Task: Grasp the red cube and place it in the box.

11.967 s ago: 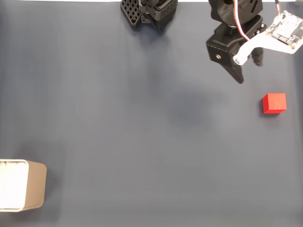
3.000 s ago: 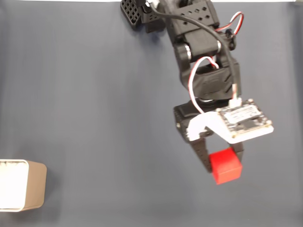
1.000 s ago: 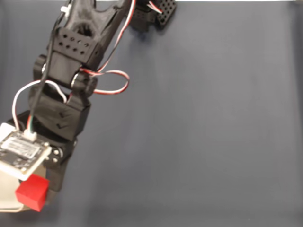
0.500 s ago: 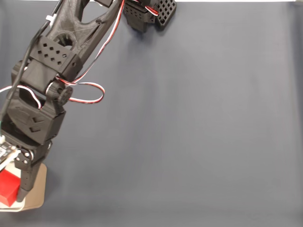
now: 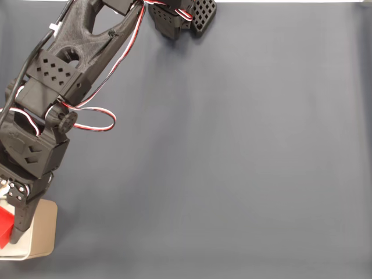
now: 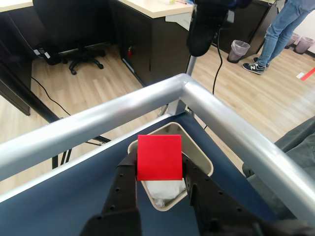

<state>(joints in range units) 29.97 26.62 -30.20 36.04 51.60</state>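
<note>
In the wrist view the red cube (image 6: 159,157) is clamped between my two black fingers, held above the tan box (image 6: 201,158) with the white inside. My gripper (image 6: 158,169) is shut on the cube. In the fixed view the arm reaches down the left side to the box (image 5: 42,235) at the lower left corner. A sliver of the red cube (image 5: 4,225) shows at the left edge, over the box's white inside. My gripper (image 5: 8,229) is partly cut off by the frame edge there.
The dark blue table surface (image 5: 232,163) spreads to the right of the arm. The arm's black base (image 5: 180,17) stands at the top edge. In the wrist view a silver metal rail (image 6: 147,103) borders the table corner, with a person's legs (image 6: 275,34) far beyond.
The arm swung a little further left with the cube, so more of the cube now lies past the frame's left edge, over the box.
</note>
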